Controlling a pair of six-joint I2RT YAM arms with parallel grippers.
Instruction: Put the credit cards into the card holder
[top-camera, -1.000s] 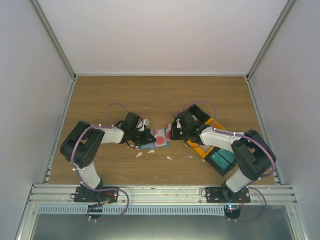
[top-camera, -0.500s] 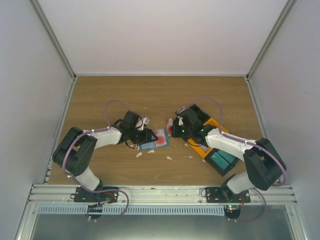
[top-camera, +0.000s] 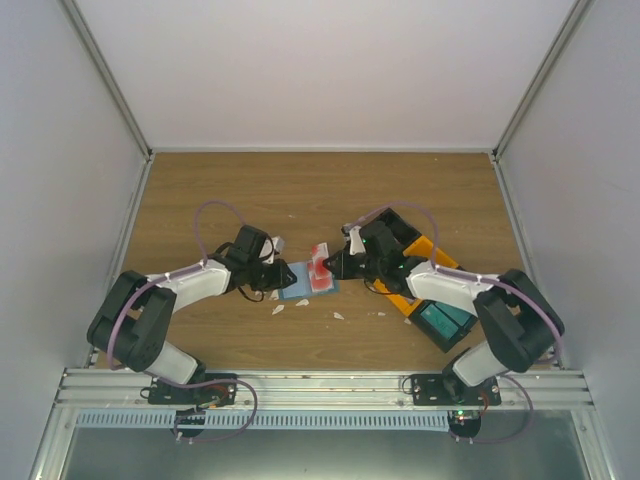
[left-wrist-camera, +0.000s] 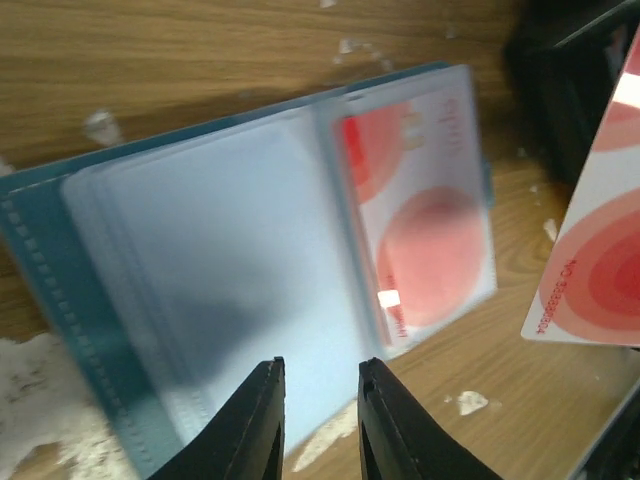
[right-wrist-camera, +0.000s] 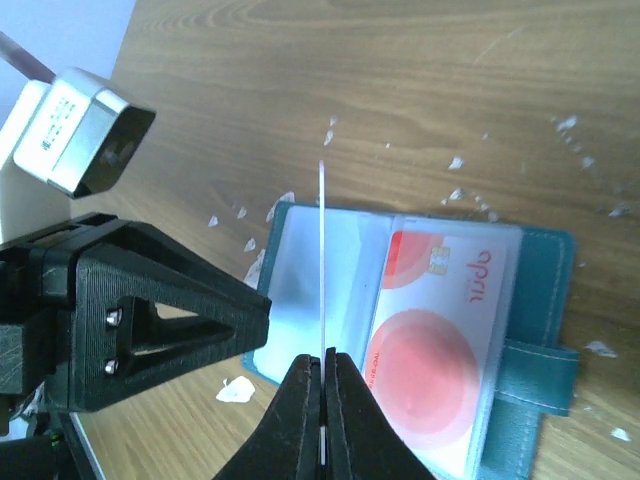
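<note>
right wrist view: the right end effector (right-wrist-camera: 322, 375) is clamped on a credit card (right-wrist-camera: 323, 250), edge-on above the open card holder (right-wrist-camera: 545, 295) on the worktop (right-wrist-camera: 400, 80), parallel to its empty pocket. beyond, the left end effector (left-wrist-camera: 320, 375) hovers just above the holder's edge; its grip i cannot tell.

Brown wood table (top-camera: 300, 190), with small white scraps (top-camera: 278, 309) lying near the middle. Over on the right, in a slanted row — black bin (top-camera: 408, 225) farthest back, then orange bin (top-camera: 398, 297), then teal bin (top-camera: 445, 320) nearest the front. White walls (top-camera: 320, 70) all round. Metal rail (top-camera: 320, 385) along the front.
</note>
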